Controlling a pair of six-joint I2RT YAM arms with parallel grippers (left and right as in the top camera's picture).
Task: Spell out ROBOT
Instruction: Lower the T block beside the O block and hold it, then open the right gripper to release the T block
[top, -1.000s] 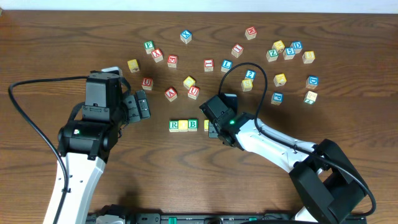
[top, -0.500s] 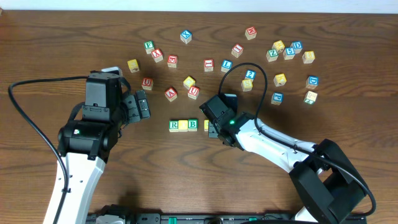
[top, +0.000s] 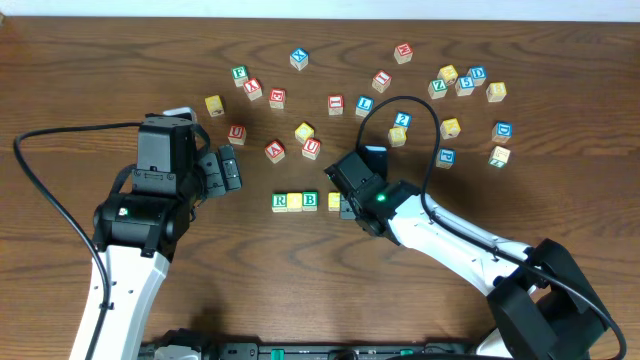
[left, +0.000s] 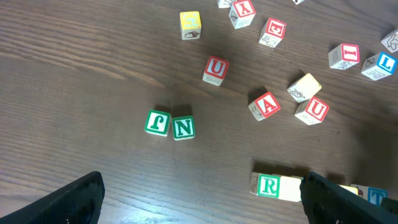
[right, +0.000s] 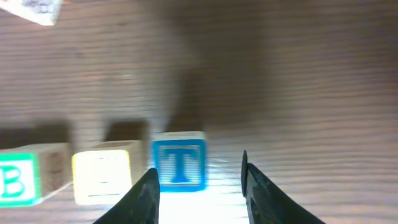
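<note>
Through the right claw (right: 199, 190), spread and pinching nothing: blue T (right: 180, 160) straight below on the desk (right: 280, 74), ending a row just beside the yellow cube (right: 102, 174) and B (right: 18, 177). Set along the row's long axis (gap showing on T's outer side). Left claw (left: 205, 208) spread too, apart from R (left: 268, 185). Likely calls for a straight lift, sparing the row.

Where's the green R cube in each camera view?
Overhead: green R cube, left end of the short row, mid-table.
Left wrist: green R cube near bottom edge, right of centre.
Right wrist: not in view.
Shared landmark: yellow cube just right of it, overhead and left wrist.
</note>
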